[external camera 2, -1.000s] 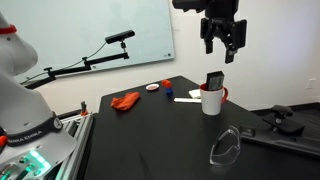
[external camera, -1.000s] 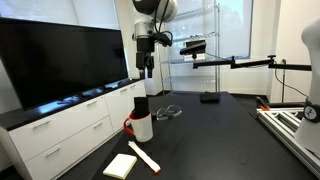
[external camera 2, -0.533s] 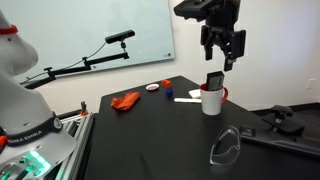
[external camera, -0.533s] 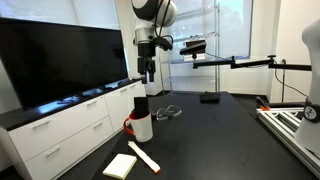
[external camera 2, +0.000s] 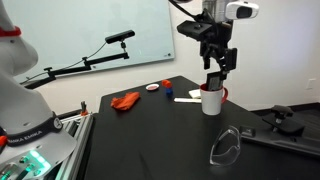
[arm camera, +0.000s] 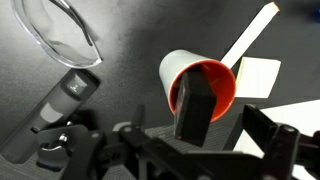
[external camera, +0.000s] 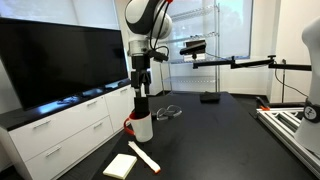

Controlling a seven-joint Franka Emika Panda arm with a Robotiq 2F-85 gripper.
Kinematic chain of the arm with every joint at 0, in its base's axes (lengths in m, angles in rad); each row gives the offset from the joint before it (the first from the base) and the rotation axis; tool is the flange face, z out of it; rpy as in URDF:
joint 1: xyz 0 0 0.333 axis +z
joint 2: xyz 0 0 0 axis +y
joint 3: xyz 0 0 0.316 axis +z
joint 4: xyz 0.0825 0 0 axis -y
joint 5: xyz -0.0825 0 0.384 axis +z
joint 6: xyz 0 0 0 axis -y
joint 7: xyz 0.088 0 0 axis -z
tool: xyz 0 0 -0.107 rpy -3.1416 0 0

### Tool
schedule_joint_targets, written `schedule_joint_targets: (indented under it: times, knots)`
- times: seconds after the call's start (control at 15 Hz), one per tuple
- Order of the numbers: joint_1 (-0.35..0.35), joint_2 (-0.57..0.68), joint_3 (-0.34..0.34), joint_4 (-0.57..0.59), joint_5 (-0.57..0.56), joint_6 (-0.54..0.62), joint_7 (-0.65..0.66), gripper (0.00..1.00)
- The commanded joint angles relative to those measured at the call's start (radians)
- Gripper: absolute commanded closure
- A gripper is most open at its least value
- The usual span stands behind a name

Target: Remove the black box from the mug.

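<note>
The white mug (external camera: 143, 127) with a red handle stands on the black table; it also shows in an exterior view (external camera 2: 211, 102) and, red inside, in the wrist view (arm camera: 173, 66). The black box (external camera: 141, 105) stands upright in it and sticks out above the rim (external camera 2: 213, 81) (arm camera: 195, 112). My gripper (external camera: 141, 91) (external camera 2: 216, 70) hangs straight above the mug, open, its fingers (arm camera: 202, 150) on either side of the box's top and apart from it.
Clear safety glasses (external camera: 168, 112) (external camera 2: 227, 146) (arm camera: 60, 30) lie near the mug. A pale-yellow pad (external camera: 120, 165) (arm camera: 258, 78) and a white-red stick (external camera: 143, 156) (arm camera: 250, 35) lie beside it. A red cloth (external camera 2: 125, 100) lies farther off. A TV (external camera: 55, 60) stands on a white cabinet.
My gripper has come down from high above the mug to just over the black box, still open. The mug and box have not moved.
</note>
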Motion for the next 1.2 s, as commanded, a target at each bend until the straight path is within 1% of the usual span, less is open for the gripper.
schedule_joint_targets:
  times: [0.0, 0.13, 0.2, 0.27, 0.33, 0.4, 0.47, 0.67, 0.8, 0.87, 1.0, 1.13]
  knots:
    - [-0.013, 0.005, 0.021, 0.017, 0.016, 0.025, 0.029, 0.00]
    - [-0.014, 0.013, 0.023, 0.019, 0.012, 0.036, 0.037, 0.00]
    - [-0.014, 0.016, 0.023, 0.019, 0.011, 0.039, 0.039, 0.25]
    - [-0.015, 0.017, 0.023, 0.018, 0.011, 0.048, 0.040, 0.27]
    - [-0.015, 0.019, 0.024, 0.015, 0.011, 0.055, 0.041, 0.34]
    - [-0.016, 0.023, 0.024, 0.018, 0.010, 0.055, 0.042, 0.44]
    - [-0.016, 0.024, 0.025, 0.017, 0.010, 0.059, 0.042, 0.51]
    - [-0.017, 0.031, 0.025, 0.017, 0.007, 0.069, 0.043, 0.76]
    - [-0.017, 0.035, 0.025, 0.021, 0.003, 0.063, 0.045, 0.89]
    - [-0.015, 0.033, 0.024, 0.020, -0.001, 0.061, 0.048, 0.91]
    - [-0.016, 0.018, 0.023, 0.013, -0.006, 0.044, 0.046, 0.92]
    - [-0.022, -0.035, 0.024, -0.022, -0.001, 0.034, 0.024, 0.92]
